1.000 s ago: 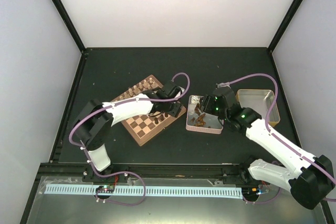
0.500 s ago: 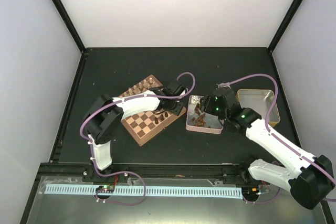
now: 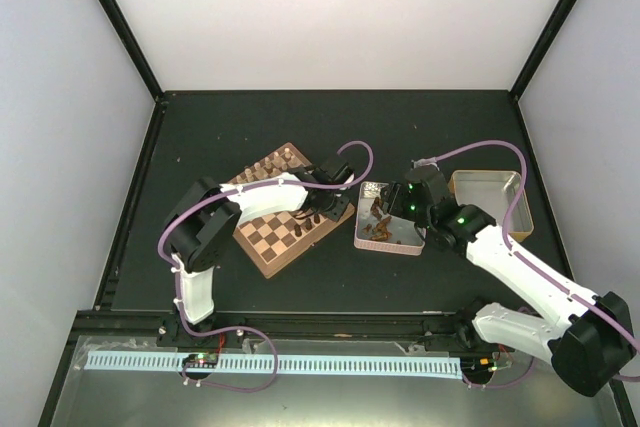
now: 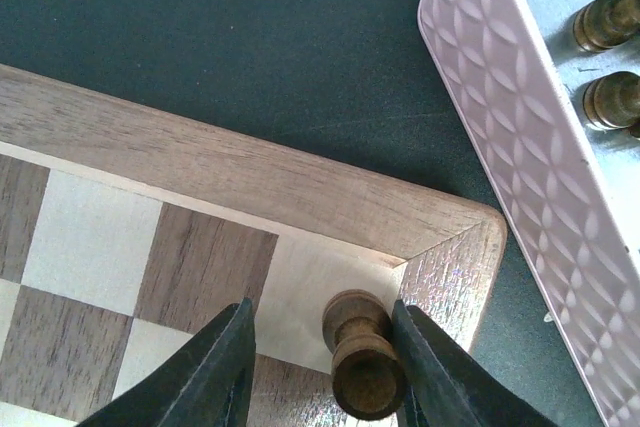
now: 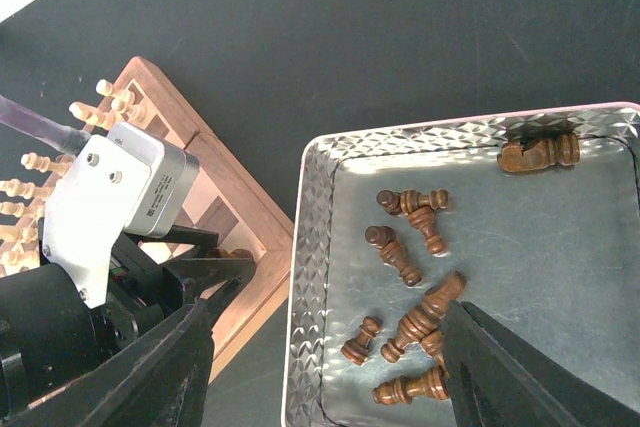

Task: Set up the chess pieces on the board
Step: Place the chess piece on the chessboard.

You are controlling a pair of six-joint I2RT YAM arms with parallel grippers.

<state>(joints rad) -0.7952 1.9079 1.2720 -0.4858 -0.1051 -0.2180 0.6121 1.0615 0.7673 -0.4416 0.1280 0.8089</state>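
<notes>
A dark brown chess piece [image 4: 365, 357] stands upright on the light corner square of the board [image 4: 250, 172]. My left gripper [image 4: 320, 372] is open and straddles this piece. Its right finger touches the piece, and a gap shows on the left side. In the top view the left gripper [image 3: 322, 209] is over the right corner of the board [image 3: 262, 247]. My right gripper [image 5: 325, 347] hangs open above the silvery tin [image 5: 310, 277], with nothing between its fingers. Several dark pieces [image 5: 410, 257] lie on their sides in the tin.
Pale cream pieces [image 3: 270, 162] stand along the board's far-left edge. The tin [image 3: 362, 232] sits just right of the board, its patterned wall [image 4: 520, 147] close to the corner. A tan tray [image 3: 490, 179] lies further right. Dark tabletop surrounds everything.
The left arm's elbow has swung in to the right while its gripper stayed at the board's right corner. Its jaws have narrowed round the dark piece. The right arm has not moved.
</notes>
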